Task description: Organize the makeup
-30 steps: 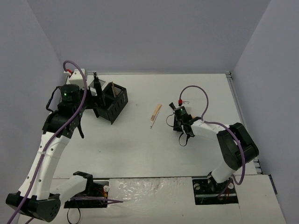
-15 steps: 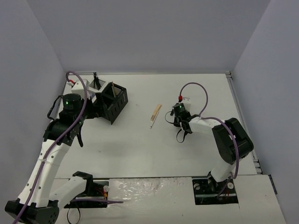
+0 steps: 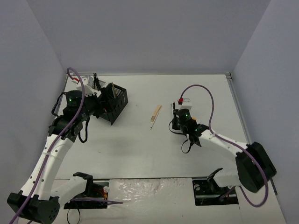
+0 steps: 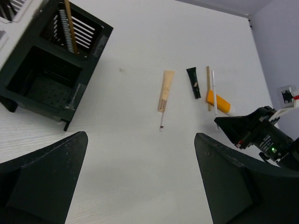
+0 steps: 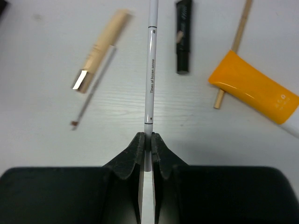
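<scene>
My right gripper (image 5: 145,144) is shut on the near end of a white pencil (image 5: 151,70), held low over the table; the gripper also shows in the top view (image 3: 175,116). Around the pencil lie a beige tube (image 5: 100,49), a thin brush (image 5: 93,100), a black tube (image 5: 183,37), a tan stick (image 5: 233,51) and an orange tube (image 5: 254,88). The left wrist view shows the same group: beige tube (image 4: 165,91), black tube (image 4: 193,83), orange tube (image 4: 218,102). My left gripper (image 4: 140,182) is open and empty, near the black box (image 3: 114,101).
The black mesh box (image 4: 46,70) has two compartments, and a tan pencil (image 4: 70,25) stands in the far one. A white mesh box (image 3: 91,83) sits behind it at the back left. The walls close in on three sides.
My right arm's elbow has swung out to the lower right while its gripper stays at the makeup group. My left wrist has shifted a little toward the black box.
</scene>
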